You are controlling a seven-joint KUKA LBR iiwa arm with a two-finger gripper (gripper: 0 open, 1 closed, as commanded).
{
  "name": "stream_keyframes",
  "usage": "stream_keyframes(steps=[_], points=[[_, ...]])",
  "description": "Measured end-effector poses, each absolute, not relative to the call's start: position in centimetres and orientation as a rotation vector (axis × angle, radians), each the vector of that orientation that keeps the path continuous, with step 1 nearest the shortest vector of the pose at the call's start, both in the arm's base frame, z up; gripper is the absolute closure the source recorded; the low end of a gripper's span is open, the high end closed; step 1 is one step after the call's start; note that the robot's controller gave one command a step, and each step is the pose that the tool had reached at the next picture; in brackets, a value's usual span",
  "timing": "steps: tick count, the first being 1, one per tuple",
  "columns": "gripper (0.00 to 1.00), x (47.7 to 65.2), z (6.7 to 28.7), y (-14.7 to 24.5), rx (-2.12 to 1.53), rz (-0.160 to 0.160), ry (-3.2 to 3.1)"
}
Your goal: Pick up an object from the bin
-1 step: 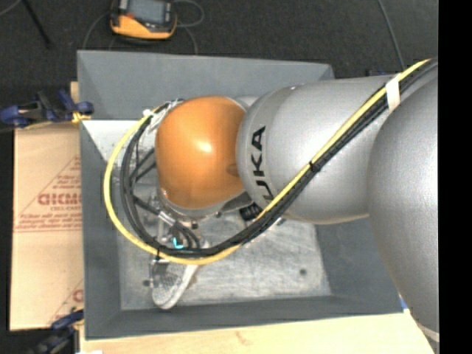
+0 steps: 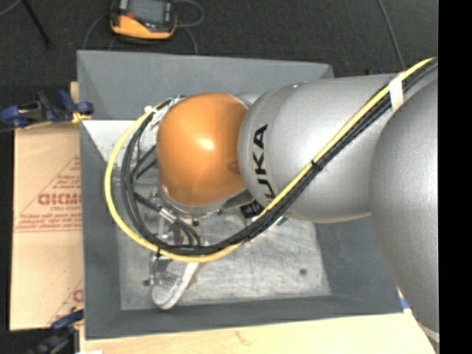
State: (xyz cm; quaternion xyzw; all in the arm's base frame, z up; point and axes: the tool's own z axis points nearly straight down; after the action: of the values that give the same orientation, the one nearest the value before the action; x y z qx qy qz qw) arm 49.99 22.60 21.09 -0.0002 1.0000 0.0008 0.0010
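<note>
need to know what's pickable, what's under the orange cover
Under the orange cover: the claw beside a pale elongated object on the bin floor; the rest is hidden.

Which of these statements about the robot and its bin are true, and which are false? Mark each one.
1. The arm reaches down into the grey bin. True.
2. The cover on the wrist is blue. False: it is orange.
3. A yellow cable loops round the wrist. True.
4. The gripper is at the bin's far right corner. False: it is low over the near left part of the bin's floor.
5. The handheld device lies in the bin. False: it lies outside, on the dark floor beyond the far wall.
</note>
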Motion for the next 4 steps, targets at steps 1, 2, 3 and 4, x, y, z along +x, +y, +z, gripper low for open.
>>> stream_keyframes(steps=[1,2,3,4], points=[[0.00,50.1,16.1,19.8,-0.257,0.001,3.127],[0.00,49.1,15.7,11.5,-0.466,-0.001,3.106],[0.00,51.1,13.5,12.0,-0.767,0.000,3.042],[0.00,53.4,7.2,13.0,-1.155,-0.001,2.917]])
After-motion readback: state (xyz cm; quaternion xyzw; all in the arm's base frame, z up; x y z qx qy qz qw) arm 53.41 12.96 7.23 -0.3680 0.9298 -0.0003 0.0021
